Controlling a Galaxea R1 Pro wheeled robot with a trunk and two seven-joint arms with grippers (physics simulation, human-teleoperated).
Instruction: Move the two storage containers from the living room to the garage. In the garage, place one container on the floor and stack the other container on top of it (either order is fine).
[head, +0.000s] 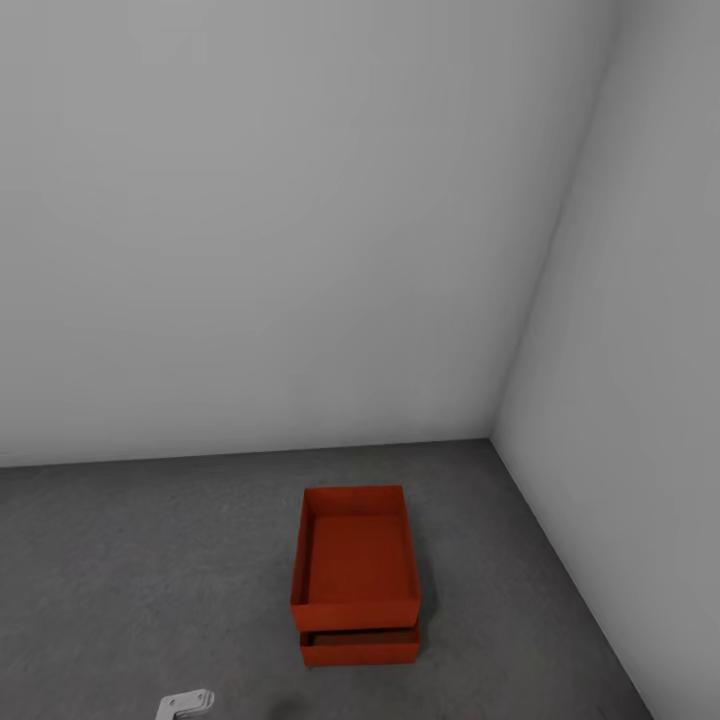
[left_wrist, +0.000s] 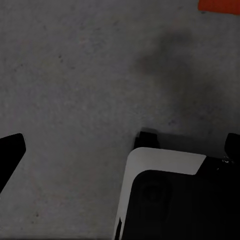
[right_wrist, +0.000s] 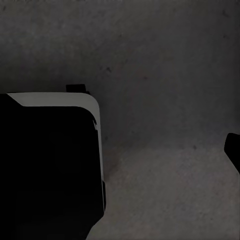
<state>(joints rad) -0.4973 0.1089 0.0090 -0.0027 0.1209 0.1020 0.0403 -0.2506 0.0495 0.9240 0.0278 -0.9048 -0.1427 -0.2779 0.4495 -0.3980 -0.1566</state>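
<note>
While the head camera is looking down into a corner of the garage, the two storage containers are sitting stacked on the floor (head: 150, 560), near the meeting of the two plain white walls (head: 250, 230). The upper container (head: 354, 555) is resting on the lower container (head: 360, 645), its open top facing up and its orange-red inside bare; the upper one is lying shifted toward the back wall, so the near end of the lower one is poking out beneath it as a narrow strip. The stack is standing a little apart from the right-hand wall and well short of the back wall. At the bottom edge of the head view a small pale grey piece of the robot (head: 185, 705) is showing, just beside the stack's near-left side and not touching it. In the left wrist view the camera is looking at speckled grey concrete, with an orange-red corner (left_wrist: 220, 5) of a container showing at the picture's edge, apart from the black-and-white body of the robot (left_wrist: 170, 200); a dark fingertip (left_wrist: 10, 150) is jutting in, but whether the left gripper is spread or closed cannot be told. In the right wrist view a single dark fingertip (right_wrist: 234, 147) is likewise showing over bare concrete beside the dark robot body, and the right gripper's state cannot be told either.
</note>
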